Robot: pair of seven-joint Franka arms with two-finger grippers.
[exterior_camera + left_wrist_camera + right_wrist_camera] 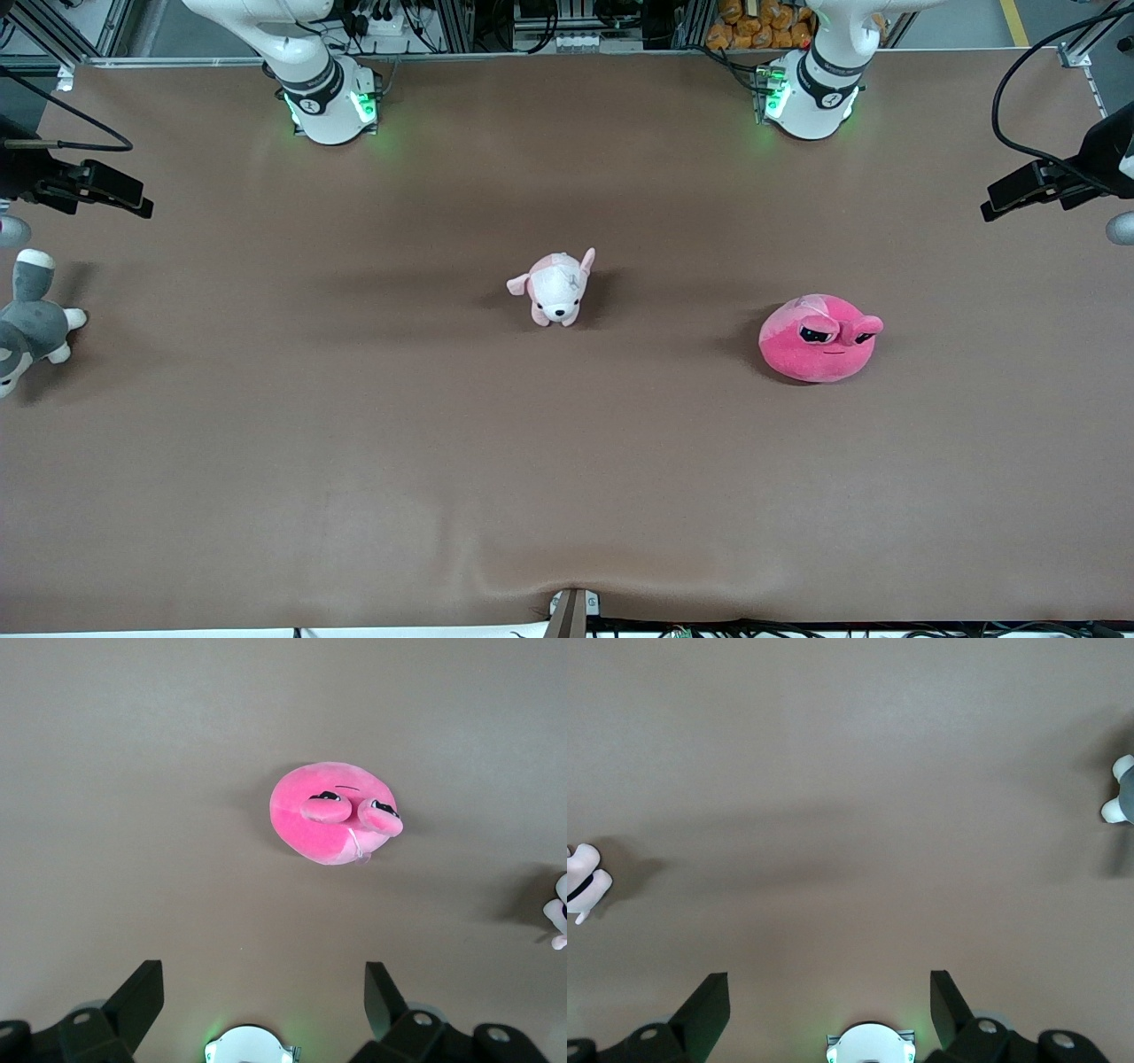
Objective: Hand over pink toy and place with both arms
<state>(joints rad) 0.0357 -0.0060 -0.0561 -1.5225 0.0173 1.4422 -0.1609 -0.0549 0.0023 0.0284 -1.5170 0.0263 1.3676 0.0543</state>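
Observation:
The pink toy (815, 341) is a round hot-pink plush with bulging half-lidded eyes. It sits on the brown table (354, 461) toward the left arm's end and also shows in the left wrist view (332, 815). My left gripper (261, 983) is open and empty, high over the table near its own base (811, 97), well apart from the toy. My right gripper (826, 988) is open and empty, high over the table near its base (328, 102). Both grippers show in the front view.
A pale pink-and-white puppy plush (558, 288) stands at mid-table. A grey-and-white plush animal (31, 323) lies at the table's edge at the right arm's end. Black grippers reach in over both ends.

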